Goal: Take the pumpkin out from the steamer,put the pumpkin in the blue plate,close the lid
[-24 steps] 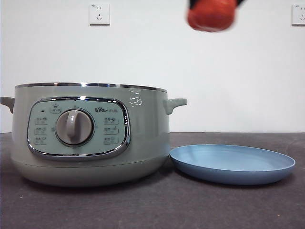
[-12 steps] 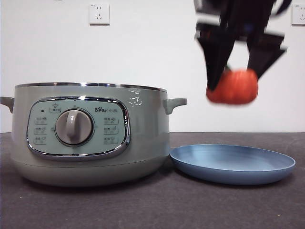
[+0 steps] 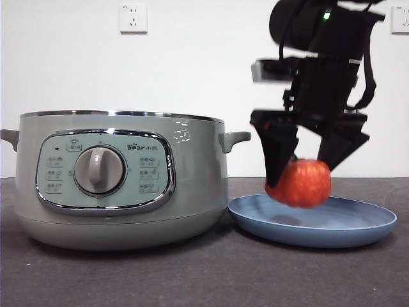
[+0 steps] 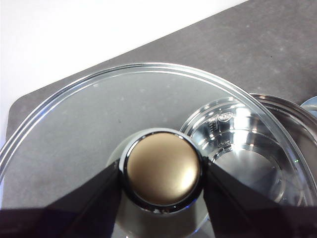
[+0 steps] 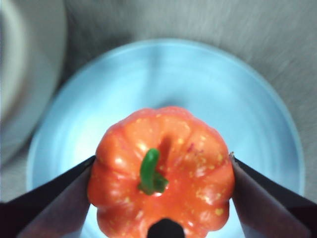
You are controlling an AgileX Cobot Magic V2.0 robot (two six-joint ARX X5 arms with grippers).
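The pumpkin (image 3: 300, 183) hangs just above the blue plate (image 3: 358, 224), pinched at its flanks by the right gripper (image 3: 305, 167) — stem up, centred for release. The left gripper (image 4: 161, 174) clamps the lid (image 4: 89, 114) by its knob, held clear of the open steamer (image 3: 121, 179) — ready for closing.

Bright even light, motion-blurred pumpkin (image 3: 300, 183), glare on lid (image 4: 89, 114), soft shadows

right gripper (image 3: 305, 167) lowered, pumpkin (image 3: 300, 183) dropped — now just above blue plate (image 3: 358, 225)
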